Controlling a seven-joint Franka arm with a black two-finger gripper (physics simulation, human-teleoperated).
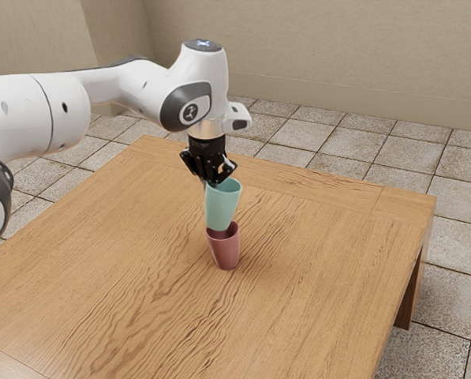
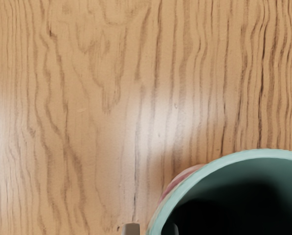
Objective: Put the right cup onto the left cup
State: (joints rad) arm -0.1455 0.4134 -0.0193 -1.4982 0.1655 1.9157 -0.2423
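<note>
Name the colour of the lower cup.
Dusky pink-red; the lower cup shows best in the exterior view.

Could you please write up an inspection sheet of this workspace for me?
Surface: wooden table, grain visible, a bright sheen in the wrist view.
Job's things: pink cup upright on the table; green cup above it, slightly tilted, base at the pink cup's mouth; how firmly it is seated cannot be told.
Clutter: nothing seen.
Gripper: black gripper at the green cup's rim; grip cannot be confirmed.
Cables: nothing seen.
Surroundings: tiled floor, plain beige wall.
</note>
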